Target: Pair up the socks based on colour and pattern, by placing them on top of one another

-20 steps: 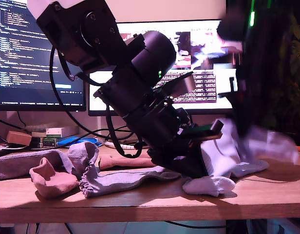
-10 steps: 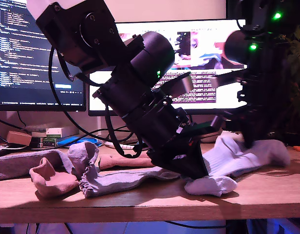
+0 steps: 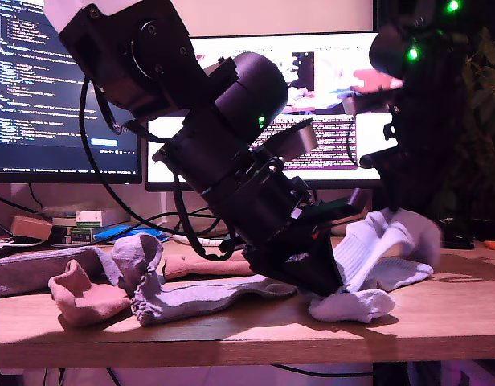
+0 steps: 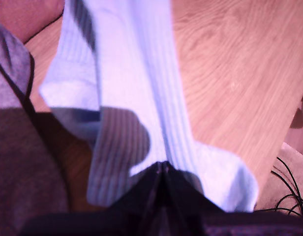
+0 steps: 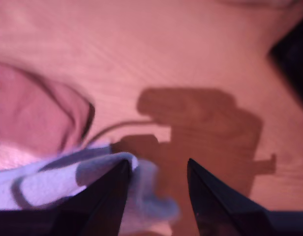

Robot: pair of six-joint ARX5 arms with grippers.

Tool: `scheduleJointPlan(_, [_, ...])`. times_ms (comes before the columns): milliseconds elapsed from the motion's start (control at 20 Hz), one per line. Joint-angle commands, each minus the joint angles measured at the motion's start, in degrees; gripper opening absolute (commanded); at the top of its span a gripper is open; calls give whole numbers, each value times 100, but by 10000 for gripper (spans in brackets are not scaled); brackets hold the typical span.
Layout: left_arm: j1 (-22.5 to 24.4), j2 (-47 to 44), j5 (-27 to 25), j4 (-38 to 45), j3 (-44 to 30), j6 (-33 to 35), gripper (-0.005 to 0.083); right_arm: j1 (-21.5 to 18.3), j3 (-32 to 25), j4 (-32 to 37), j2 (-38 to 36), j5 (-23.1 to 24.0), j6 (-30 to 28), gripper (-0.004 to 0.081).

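Pinning the pale blue-white ribbed fabric sock [image 4: 141, 98] flat on the wooden counter [image 4: 240, 73], my first pincer [image 4: 162, 167] is clamped shut on it. My second pincer [image 5: 156, 169] hangs with jaws parted, the other ribbed white sock [image 5: 53, 179] brushing one finger at nine o'clock. Risk: that loose fabric may snag and drag askew, spoiling the stacked pair.

A wooden desk [image 3: 440, 310] is lit in pinkish light. Two lit monitors [image 3: 38, 88] are seen behind it. Small boxes [image 3: 91, 225] are stacked beneath the monitor at the exterior view's left.
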Motion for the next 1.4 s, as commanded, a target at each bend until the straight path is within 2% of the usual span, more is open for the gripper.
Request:
scheduleJointPlan(0, [-37, 103, 35, -179, -170, -39, -23, -72, 317, -79, -94, 85, 0, 338])
scheduleJointPlan(200, [-37, 103, 61, -245, -170, -37, -23, -103, 608, -597, -94, 186, 20, 339])
scheduleJointPlan(300, [-37, 94, 129, -229, -162, -33, -23, -98, 743, -791, -94, 179, 286, 337])
scheduleJointPlan(500, [-13, -61, 337, -411, 57, -17, -22, -9, 844, -968, -125, -98, 505, 255])
scheduleJointPlan(550, [-11, -140, 341, -503, 114, -17, 20, -7, 844, -966, -140, -133, 529, 253])
scheduleJointPlan(700, [-11, -382, 343, -715, 236, 136, 302, -11, 846, -994, -190, -138, 527, 253])
scheduleJointPlan(750, [-9, -468, 341, -780, 297, 181, 348, -11, 846, -1010, -195, -138, 527, 253])
scheduleJointPlan(950, [13, -831, 374, -1145, 592, 391, 317, -11, 846, -1093, -210, -343, 599, 248])
scheduleJointPlan(1000, [39, -942, 372, -1296, 645, 507, 269, -11, 844, -1143, -240, -564, 704, 232])
scheduleJointPlan(1050, [83, -1064, 369, -1429, 667, 579, 176, -11, 844, -1143, -284, -817, 839, 197])
scheduleJointPlan(1100, [140, -1187, 348, -1519, 667, 671, 50, -11, 844, -1108, -352, -1027, 920, 128])
scheduleJointPlan(1150, [219, -1320, 330, -1624, 667, 837, -24, -11, 844, -1038, -435, -1187, 933, 37])
scheduleJointPlan(1200, [319, -1456, 223, -1685, 667, 837, -20, -11, 844, -949, -525, -1224, 940, -13])
scheduleJointPlan(1350, [684, -1779, -127, -1825, 658, 931, -20, -9, 831, -638, -892, -1233, 973, -11])
